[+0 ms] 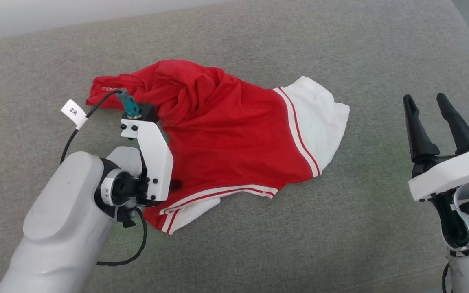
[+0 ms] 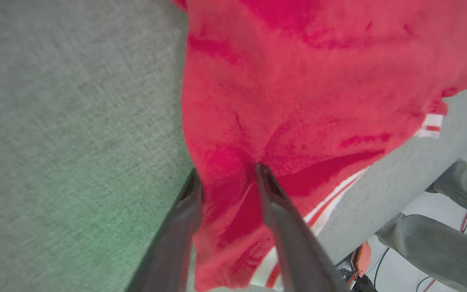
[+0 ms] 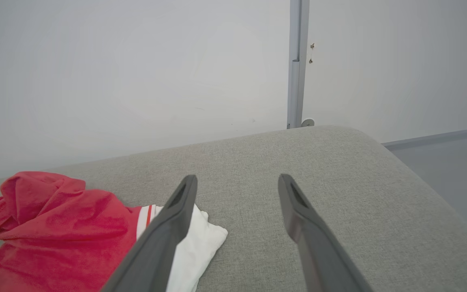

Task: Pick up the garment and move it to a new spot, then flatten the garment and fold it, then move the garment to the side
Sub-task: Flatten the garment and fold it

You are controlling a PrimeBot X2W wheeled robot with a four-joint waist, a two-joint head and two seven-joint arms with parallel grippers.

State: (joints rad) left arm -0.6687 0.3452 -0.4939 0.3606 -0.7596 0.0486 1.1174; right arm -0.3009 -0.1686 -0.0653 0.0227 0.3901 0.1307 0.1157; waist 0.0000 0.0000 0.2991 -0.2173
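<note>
A: Where the garment [image 1: 234, 134] lies, anything in the way?
B: Crumpled mid grey cushion [image 1: 340, 244]. Left gripper [image 2: 227, 174] apart, astride a red fold. Right gripper [image 1: 424, 97] apart, near the right edge. Person's legs [image 2: 440, 243] stand past an edge.

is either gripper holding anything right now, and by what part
Nothing is clamped: the left gripper, open, straddles the red edge of the garment; the right gripper is open and empty.

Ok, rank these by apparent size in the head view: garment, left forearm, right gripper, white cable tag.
Largest to smallest:
1. garment
2. left forearm, enlarged by nearness to the camera
3. right gripper, close behind and also near, so the order of these two is unsure
4. white cable tag
</note>
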